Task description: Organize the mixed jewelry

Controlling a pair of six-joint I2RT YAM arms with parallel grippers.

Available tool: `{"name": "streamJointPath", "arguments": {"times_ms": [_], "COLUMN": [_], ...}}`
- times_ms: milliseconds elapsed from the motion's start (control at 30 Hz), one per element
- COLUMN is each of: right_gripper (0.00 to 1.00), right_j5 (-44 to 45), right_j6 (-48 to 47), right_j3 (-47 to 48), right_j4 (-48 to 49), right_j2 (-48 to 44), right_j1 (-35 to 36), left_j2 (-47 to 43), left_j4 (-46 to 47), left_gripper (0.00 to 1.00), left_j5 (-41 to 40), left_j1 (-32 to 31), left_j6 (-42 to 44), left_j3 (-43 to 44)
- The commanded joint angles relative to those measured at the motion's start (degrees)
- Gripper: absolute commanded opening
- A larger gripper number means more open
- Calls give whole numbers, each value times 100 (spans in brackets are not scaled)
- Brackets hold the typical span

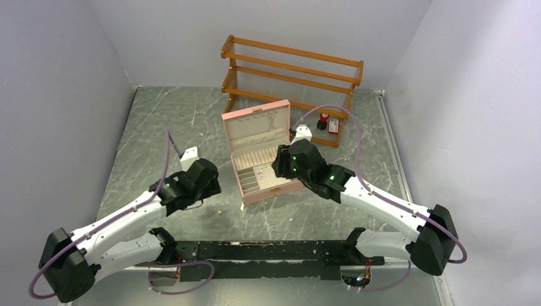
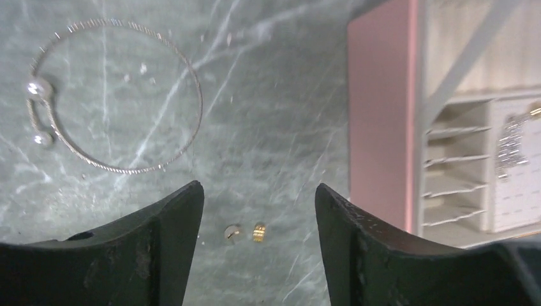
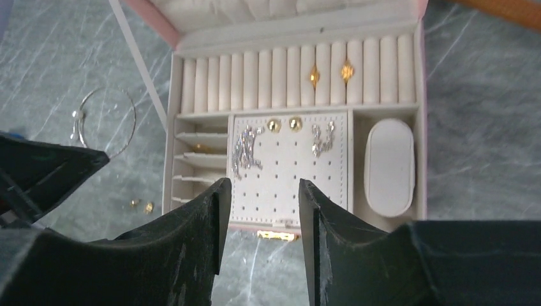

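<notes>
The left gripper [image 2: 258, 189] is hovering over two tiny gold studs [image 2: 258, 232] lying on the worktop near the pink box [image 1: 271, 192]. Its jaws are spread wide with nothing in them. The right gripper [image 3: 263, 185] is hanging over the box's earring panel [image 3: 287, 182], jaws apart and empty too. The silvery loop [image 2: 199, 95] is sitting farther out on the worktop. Looks like it's going for the studs, so next it's needing a straight drop and a careful pinch.
</notes>
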Motion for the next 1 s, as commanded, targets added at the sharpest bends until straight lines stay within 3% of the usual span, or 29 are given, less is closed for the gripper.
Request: {"name": "streamJointPath", "arguments": {"times_ms": [0,200,433,667,967], "right_gripper": [47,47,47,47,47], "right_j5": [-478,-750,-765,-717,-723], "right_j6": [471,699,638,514,494], "right_j3": [-366,-735,-618,-663,-770], "right_j4": [122,397,450,565,569], "right_j2": [-312,-452,-158,-133,-226], "right_j1": [5,3,3,3,3], "left_j2": [323,277,981,1595,1856], "left_j4": [39,227,243,347,485], "left_gripper": [66,46,44,26,24], "left_j5": [989,2014,2182,2065,2075], "left_j1": [44,44,43,47,40], "left_j6": [-313,-189,244,544,688], "left_j3": [-148,-507,-348,-188,-80]}}
